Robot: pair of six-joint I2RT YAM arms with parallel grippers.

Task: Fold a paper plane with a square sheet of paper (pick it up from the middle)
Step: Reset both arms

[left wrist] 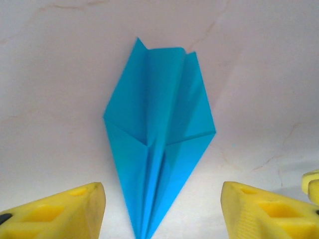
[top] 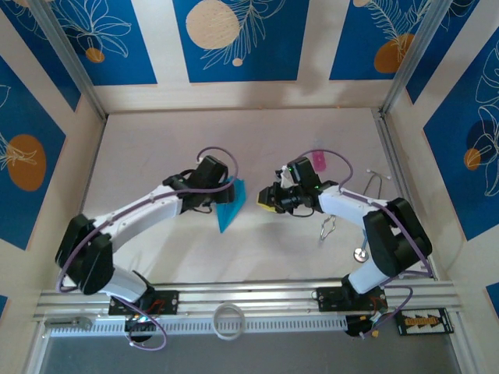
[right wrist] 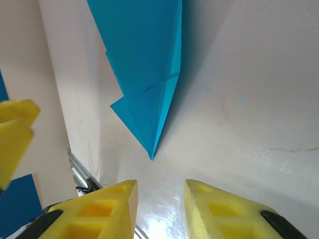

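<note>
The left gripper (left wrist: 163, 191) holds its yellow fingers wide, flanking the tip of the slim cyan-blue paper plane (left wrist: 159, 124), which lies loose on the pale glossy tabletop (top: 156, 140). The right gripper (right wrist: 160, 191), fingers narrow and empty, sits near; a nudge could skid the light dart or spring its creases. That surface looks slick; blue leaf-patterned wall panels (top: 234, 39) enclose it.

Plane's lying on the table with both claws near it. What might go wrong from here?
The left claw stands open astride the pointed tip of the paper plane; any forward push may crumple it. The right claw, slightly open, points at the plane from close by and might knock it askew.
</note>
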